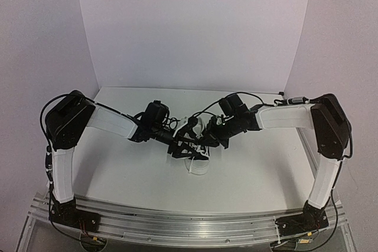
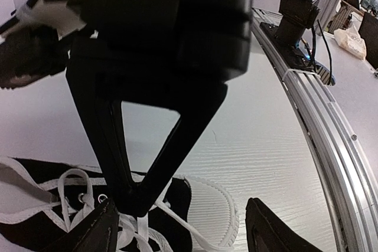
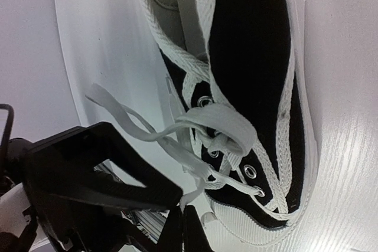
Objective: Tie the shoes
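Observation:
The shoe is a small black sneaker with a white toe cap, standing mid-table with its toe toward the arm bases. Its white laces lie loosely crossed over the eyelets. My right gripper is shut, pinching a lace strand at its fingertips just off the shoe's toe end. My left gripper is open above the toe cap, with nothing between its fingers. The right gripper's black fingers hang right in front of it. From above, both grippers meet over the shoe.
An aluminium rail runs along the near table edge and shows at the right of the left wrist view. White backdrop walls close off the back and sides. The arm's base stands on the rail.

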You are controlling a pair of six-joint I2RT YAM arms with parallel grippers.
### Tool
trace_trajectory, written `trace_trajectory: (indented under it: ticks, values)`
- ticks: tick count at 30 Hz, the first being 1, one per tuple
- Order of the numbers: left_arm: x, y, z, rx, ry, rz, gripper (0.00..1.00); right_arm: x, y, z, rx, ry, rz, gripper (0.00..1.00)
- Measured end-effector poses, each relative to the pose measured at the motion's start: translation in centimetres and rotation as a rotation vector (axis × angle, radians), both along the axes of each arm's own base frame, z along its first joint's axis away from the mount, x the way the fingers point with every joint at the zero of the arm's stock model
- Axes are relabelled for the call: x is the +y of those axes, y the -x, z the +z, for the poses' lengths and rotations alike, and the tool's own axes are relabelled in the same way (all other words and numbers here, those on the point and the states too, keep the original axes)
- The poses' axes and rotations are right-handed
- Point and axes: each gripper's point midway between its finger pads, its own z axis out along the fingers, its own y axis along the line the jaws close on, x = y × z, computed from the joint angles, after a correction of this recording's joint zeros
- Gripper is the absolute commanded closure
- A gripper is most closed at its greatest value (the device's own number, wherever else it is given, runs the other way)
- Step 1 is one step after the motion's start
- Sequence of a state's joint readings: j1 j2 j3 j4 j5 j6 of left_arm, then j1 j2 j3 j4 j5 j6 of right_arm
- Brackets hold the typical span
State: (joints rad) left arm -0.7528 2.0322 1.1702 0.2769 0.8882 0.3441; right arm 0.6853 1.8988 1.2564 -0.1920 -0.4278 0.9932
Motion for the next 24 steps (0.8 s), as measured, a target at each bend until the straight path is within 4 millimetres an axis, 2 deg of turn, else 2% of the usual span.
trace_trajectory:
  ticks: [6,9,15,22,24]
  values:
    - [-0.1,-0.5,-1.6,0.044,-0.028,0.039,0.37,0.0,-0.5,0.2,-0.015,-0.006,-0.012,1.0]
    - [-0.1,-0.7,-1.6,0.047,-0.026,0.049,0.46,-0.1,-0.7,0.3,-0.017,-0.008,-0.02,1.0]
    - [-0.2,-1.5,-1.6,0.04,-0.032,0.091,0.46,0.0,-0.8,0.4,-0.018,-0.013,-0.026,1.0]
    - [-0.1,-1.9,-1.7,0.021,-0.036,0.101,0.55,-0.1,-0.9,0.3,-0.014,-0.021,-0.036,1.0]
    - [-0.2,-2.0,-2.0,0.023,-0.037,0.1,0.63,0.0,-1.0,0.4,-0.015,-0.026,-0.037,1.0]
